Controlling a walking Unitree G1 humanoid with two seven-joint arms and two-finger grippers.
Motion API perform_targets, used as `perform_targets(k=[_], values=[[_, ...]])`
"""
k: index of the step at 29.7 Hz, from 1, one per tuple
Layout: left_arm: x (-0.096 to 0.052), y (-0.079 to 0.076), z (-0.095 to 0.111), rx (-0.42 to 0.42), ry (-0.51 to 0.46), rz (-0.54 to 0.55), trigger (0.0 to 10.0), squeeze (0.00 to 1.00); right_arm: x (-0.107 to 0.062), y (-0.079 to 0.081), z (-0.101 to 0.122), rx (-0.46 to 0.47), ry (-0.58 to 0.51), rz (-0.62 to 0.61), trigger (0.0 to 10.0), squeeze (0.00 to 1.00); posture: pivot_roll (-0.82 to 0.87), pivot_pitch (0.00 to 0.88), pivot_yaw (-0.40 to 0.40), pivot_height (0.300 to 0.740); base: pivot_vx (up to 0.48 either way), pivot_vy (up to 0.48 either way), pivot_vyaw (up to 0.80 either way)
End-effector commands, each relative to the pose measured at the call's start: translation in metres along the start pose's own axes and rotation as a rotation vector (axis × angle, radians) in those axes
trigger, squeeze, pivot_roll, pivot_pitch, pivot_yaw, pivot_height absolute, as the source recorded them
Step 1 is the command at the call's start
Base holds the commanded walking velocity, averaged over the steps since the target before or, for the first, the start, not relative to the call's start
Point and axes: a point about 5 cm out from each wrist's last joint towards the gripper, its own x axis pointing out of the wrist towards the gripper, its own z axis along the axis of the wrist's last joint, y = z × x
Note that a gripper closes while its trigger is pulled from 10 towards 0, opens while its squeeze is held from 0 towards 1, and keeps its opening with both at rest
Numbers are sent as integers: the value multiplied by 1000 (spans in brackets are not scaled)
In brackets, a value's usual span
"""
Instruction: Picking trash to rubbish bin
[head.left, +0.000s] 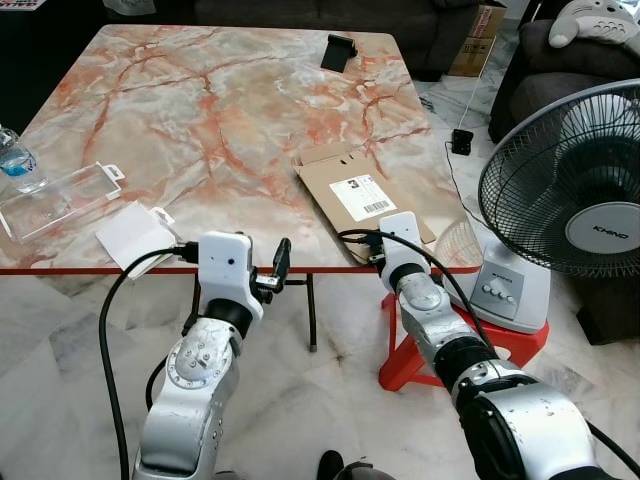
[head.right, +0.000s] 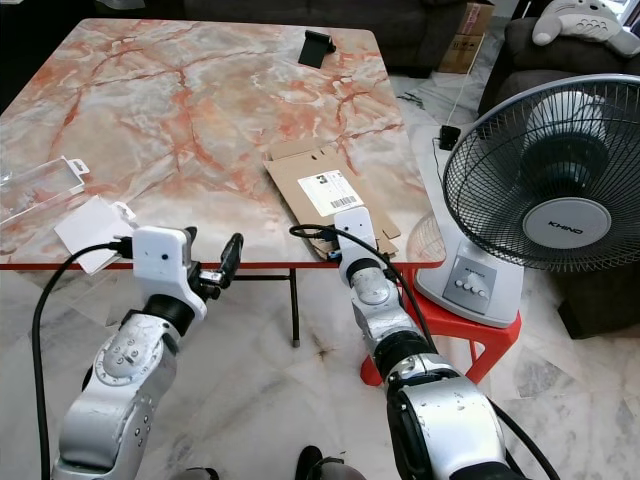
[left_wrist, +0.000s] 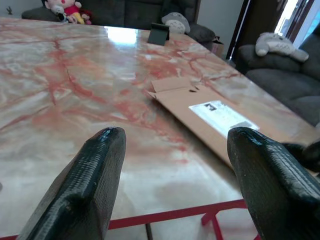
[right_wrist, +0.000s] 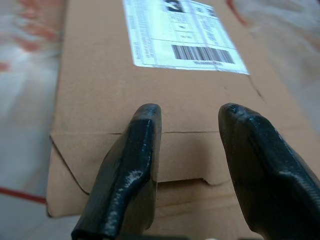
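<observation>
brown flattened cardboard box (head.left: 365, 195) lies on the marble table (head.left: 200, 120) by its near right edge, shipping label up. right gripper (right_wrist: 187, 150) is down at the box's near flap, fingers spread. left gripper (left_wrist: 175, 165) sits at the table's front edge, fingers spread too.

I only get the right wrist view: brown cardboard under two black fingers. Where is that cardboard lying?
Observer: The cardboard lies flat near the front right corner of a marble table.
Operator: Any other rubbish up there?
Observer: Yes, a clear plastic pack and a white card by the front left edge.
Operator: And the other arm?
Observer: The left gripper hovers open at the table's front edge, holding nothing.
</observation>
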Motion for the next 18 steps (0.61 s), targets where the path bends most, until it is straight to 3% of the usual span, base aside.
perform_targets(k=[1,9,18], values=[[0,-1,6,-15,-17,-4,10000,0,-3,6,-7,0,15,29,10000,0,219,207,-77,740,0,0,0],[0,2,10,-50,-20,13,10000,0,-4,25,3,67,-56,99,10000,0,200,217,-79,740,0,0,0],[1,5,13,-71,-37,31,10000,0,-4,30,27,132,-176,124,10000,0,188,215,-83,740,0,0,0]])
